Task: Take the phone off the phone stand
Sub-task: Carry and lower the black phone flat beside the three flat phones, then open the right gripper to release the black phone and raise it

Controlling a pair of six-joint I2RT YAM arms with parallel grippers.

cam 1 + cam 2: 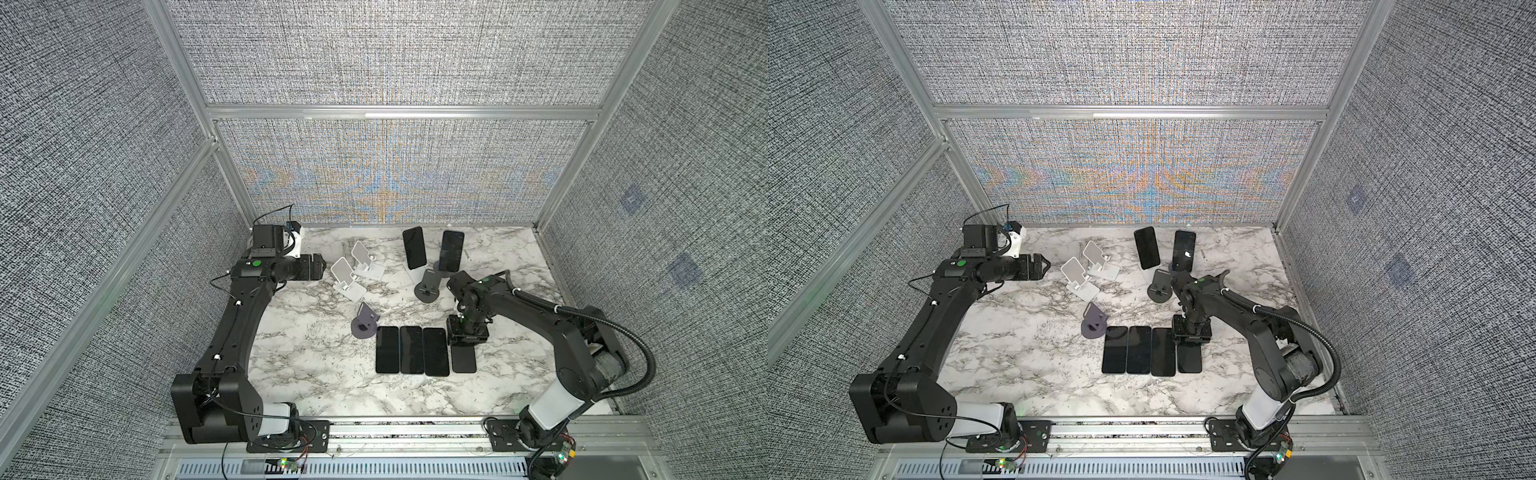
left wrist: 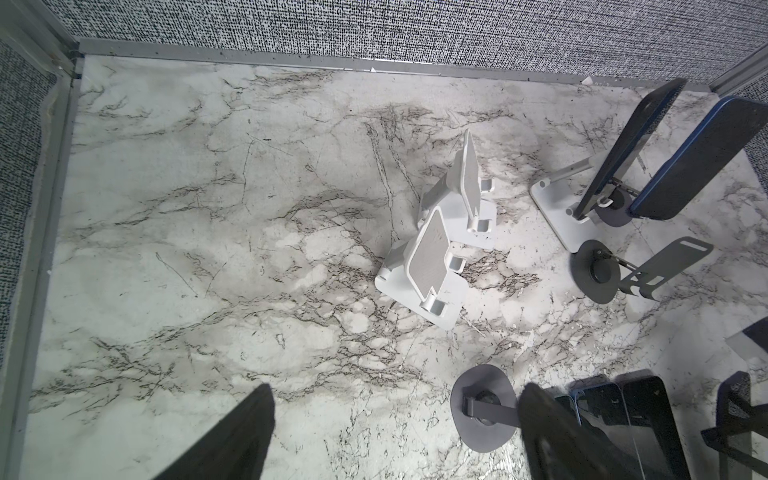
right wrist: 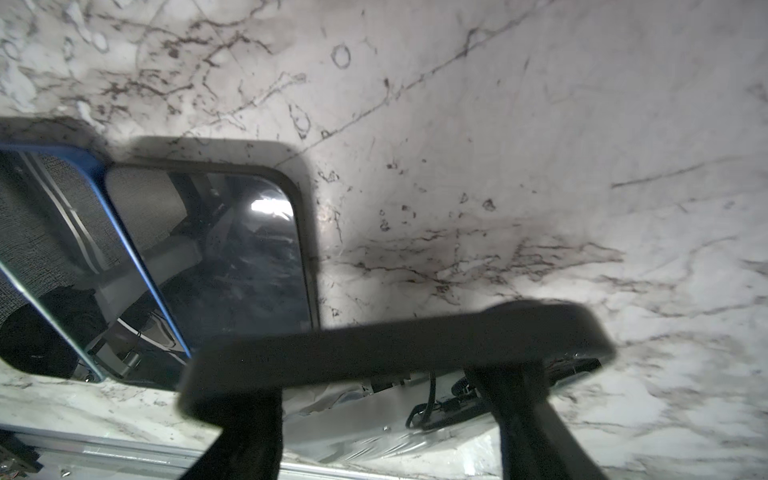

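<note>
The right gripper [image 1: 465, 337] is low over the marble table [image 1: 299, 365], near the front. Its two fingers [image 3: 536, 419] pinch a dark phone [image 1: 464, 360] by its long sides. This dark phone is off any stand and is just beside a row of three phones [image 1: 411, 350] that lie flat, side by side. I cannot tell if it touches the table or the phone next to it. To its right the marble is bare up to the metal edge of the table. Far back, the left standing phone [image 1: 414, 248] leans on a white stand [image 2: 557, 216] and the right standing phone [image 1: 452, 250] leans on a dark stand [image 2: 615, 208], close together. An empty dark stand [image 1: 428, 286] is just in front of them, near the right arm's wrist. Two empty white stands [image 1: 343, 271] are right next to each other in the middle, and an empty grey stand [image 1: 365, 322] is by the far left corner of the row. The left gripper [image 1: 1047, 263] hangs at the back left with its fingers wide apart and nothing in them. The left front of the table is bare
</note>
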